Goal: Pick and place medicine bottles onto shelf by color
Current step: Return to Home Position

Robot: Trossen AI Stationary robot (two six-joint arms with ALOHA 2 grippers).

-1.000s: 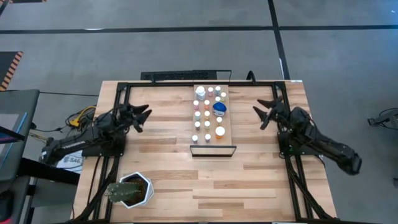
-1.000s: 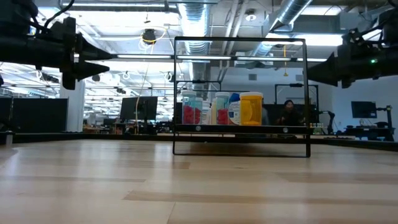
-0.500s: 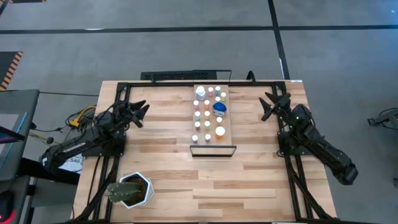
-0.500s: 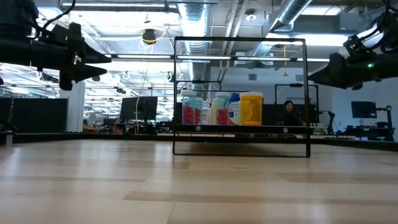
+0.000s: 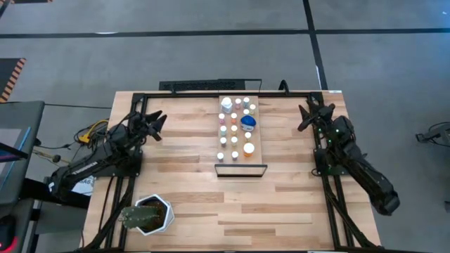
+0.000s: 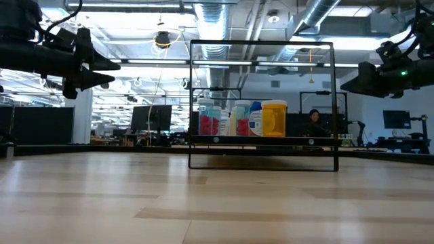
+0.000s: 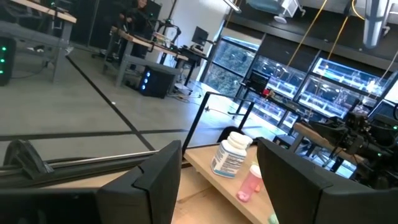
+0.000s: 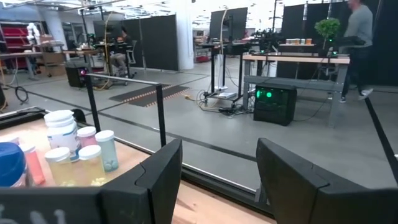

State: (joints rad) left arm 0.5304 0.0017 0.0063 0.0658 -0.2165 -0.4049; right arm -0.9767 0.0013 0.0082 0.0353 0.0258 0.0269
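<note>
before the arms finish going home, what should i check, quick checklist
1. Dark left gripper open, nothing between its fingers: ok.
2. Dark right gripper open and empty: ok.
3. Both grippers apart from the long light-wood shelf board: ok.
4. Tiny white-capped medicine bottles all stand on the shelf, none loose on the slatted wooden tabletop: ok.
5. Bottles grouped by colour: cannot tell, too small.
</note>
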